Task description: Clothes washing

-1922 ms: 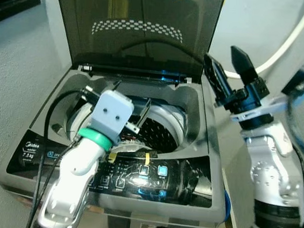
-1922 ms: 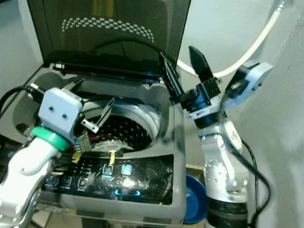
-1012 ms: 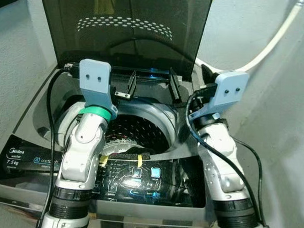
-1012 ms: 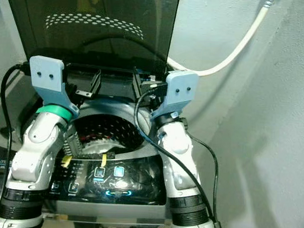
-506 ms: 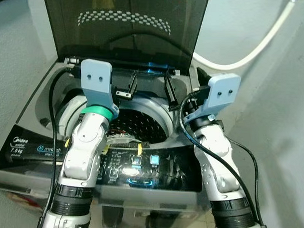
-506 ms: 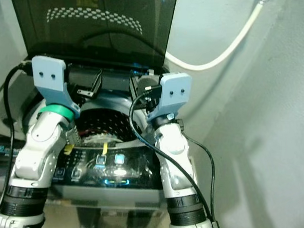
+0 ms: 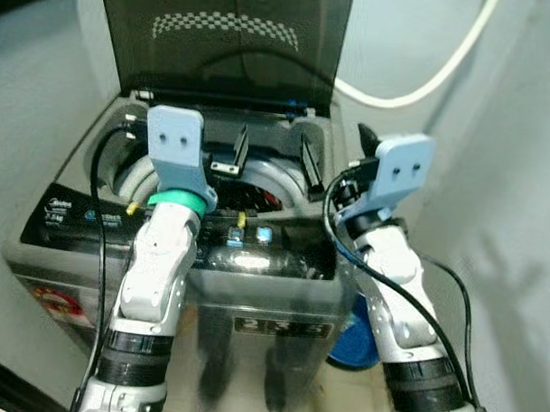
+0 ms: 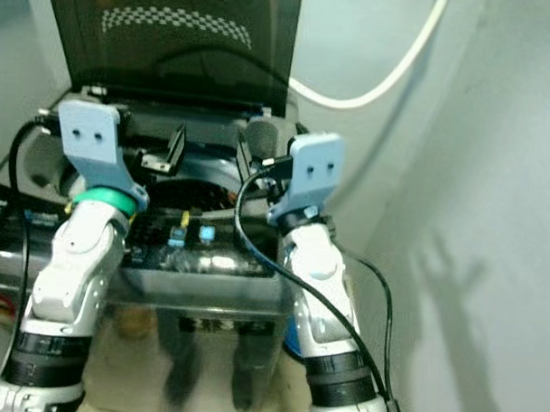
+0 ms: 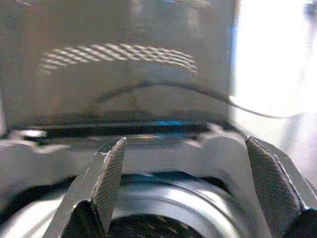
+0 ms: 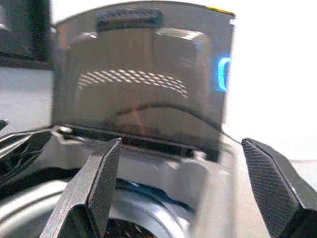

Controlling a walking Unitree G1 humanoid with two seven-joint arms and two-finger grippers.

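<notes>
A grey top-loading washing machine [image 7: 254, 287] stands before me with its dark tinted lid [image 7: 226, 42] raised upright. Its round drum opening [image 9: 163, 198] is dark inside, and I cannot make out clothes in it. Both arms are raised in front of me, over the lit control panel [image 7: 247, 237]. My left gripper [image 9: 183, 163] is open and points at the lid hinge above the drum. My right gripper [image 10: 190, 168] is open too, beside the machine's right rim, and holds nothing.
A white hose [image 7: 424, 76] curves along the wall behind the machine's right side. A blue round object [image 7: 347, 340] lies on the floor by the washer's right front corner. Walls stand close on both sides.
The view has pulled back from the washer, so its front panel and the floor now show. My right arm swung in to a raised pose level with the left.
</notes>
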